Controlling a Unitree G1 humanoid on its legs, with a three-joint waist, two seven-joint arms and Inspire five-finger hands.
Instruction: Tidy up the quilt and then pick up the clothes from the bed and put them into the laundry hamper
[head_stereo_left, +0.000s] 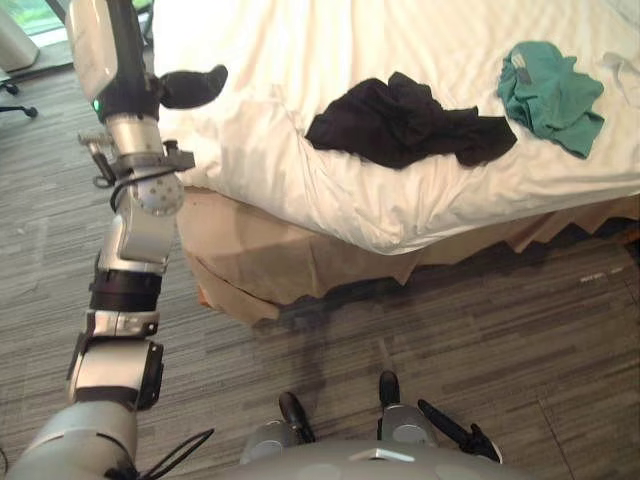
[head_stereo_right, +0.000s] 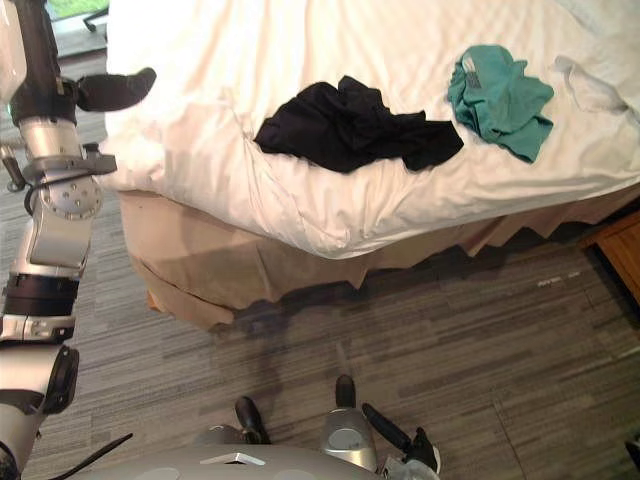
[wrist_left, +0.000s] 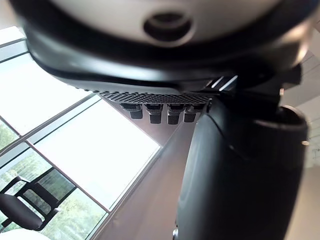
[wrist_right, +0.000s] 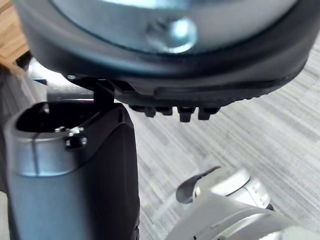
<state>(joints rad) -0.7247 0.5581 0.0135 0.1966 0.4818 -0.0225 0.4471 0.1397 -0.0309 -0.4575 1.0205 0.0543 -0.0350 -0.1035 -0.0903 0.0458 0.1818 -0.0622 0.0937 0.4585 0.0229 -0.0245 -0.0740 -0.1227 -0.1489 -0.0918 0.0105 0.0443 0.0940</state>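
A white quilt (head_stereo_left: 330, 150) covers the bed, rumpled near its front corner. On it lie a crumpled black garment (head_stereo_left: 405, 122) in the middle and a teal garment (head_stereo_left: 548, 92) further right, with a small white cloth (head_stereo_right: 588, 85) beyond that. My left hand (head_stereo_left: 190, 87) is raised at the bed's left corner, its thumb out over the quilt edge, touching no clothes. In the left wrist view the left hand (wrist_left: 240, 165) has straight fingers and holds nothing. My right hand (wrist_right: 75, 165) hangs over the floor, fingers relaxed and empty.
A beige bed skirt (head_stereo_left: 260, 250) hangs below the quilt down to the grey plank floor (head_stereo_left: 450, 330). A wooden nightstand corner (head_stereo_right: 622, 250) stands at the right. An office chair base (head_stereo_left: 15, 100) and a window sit at the far left.
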